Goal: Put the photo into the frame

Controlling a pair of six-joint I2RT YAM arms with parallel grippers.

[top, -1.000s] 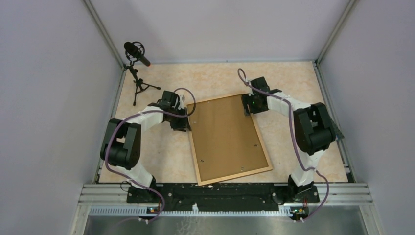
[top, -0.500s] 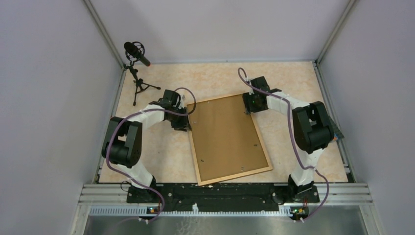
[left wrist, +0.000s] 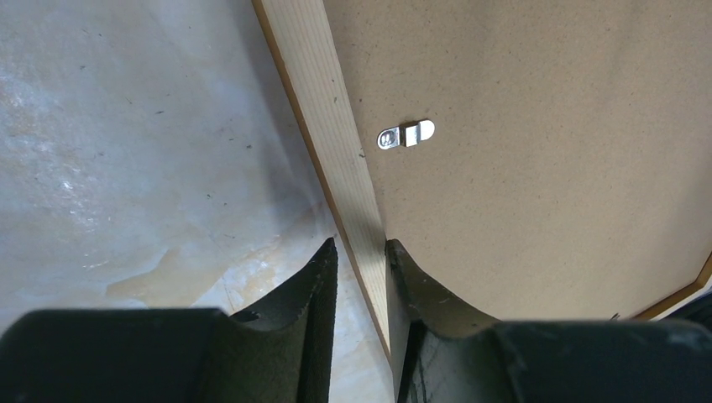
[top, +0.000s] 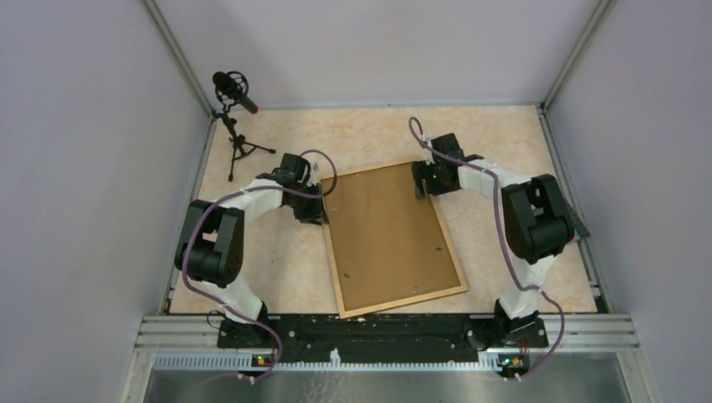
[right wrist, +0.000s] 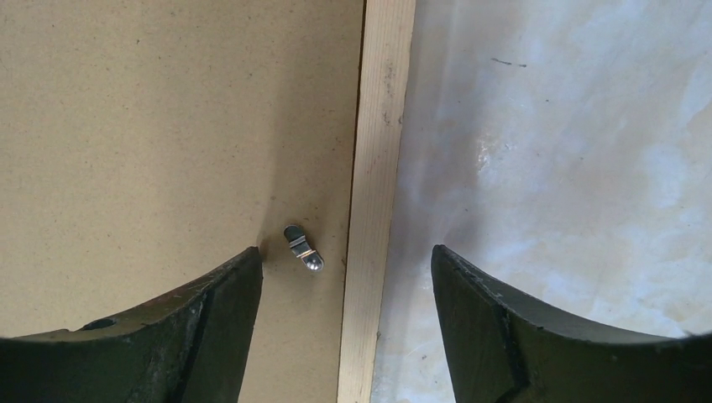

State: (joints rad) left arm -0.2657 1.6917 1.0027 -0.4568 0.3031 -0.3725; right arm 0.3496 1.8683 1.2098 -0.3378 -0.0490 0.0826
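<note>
1. The left end effector (left wrist: 361,252) stands narrow. Its two black fingers (left wrist: 306,302) close on the left long rail of the frame (left wrist: 336,126), one on the outer side over the desk (left wrist: 126,168) and one on the inner side.
2. The inner finger lies over the brown backing board (left wrist: 546,168) that fills the frame. A small metal turn clip (left wrist: 405,134) sits just ahead, reaching from the rail's inner edge onto the board.
3. The right end effector (right wrist: 346,256) stands wide and holds nothing. Its fingers (right wrist: 218,319) straddle the frame's right rail without touching it.
4. There the left finger hangs over the backing board and the right one over the bare desk, with the pale wood rail running between them, nearer the right finger. A second metal clip (right wrist: 302,248) lies on the board just beside the rail, between the fingers.
5. From above, the frame lies flat and back-up in the middle of the desk, turned at a slant so that its long sides run from far left to near right.
6. The left end effector meets the left long side near the far left corner. The right end effector hovers at the far right corner.
7. The frame's near short side lies close to the rail that carries the arm bases.
8. A microphone (top: 233,86) on a small tripod stands at the desk's far left corner, well apart from the frame.
</note>
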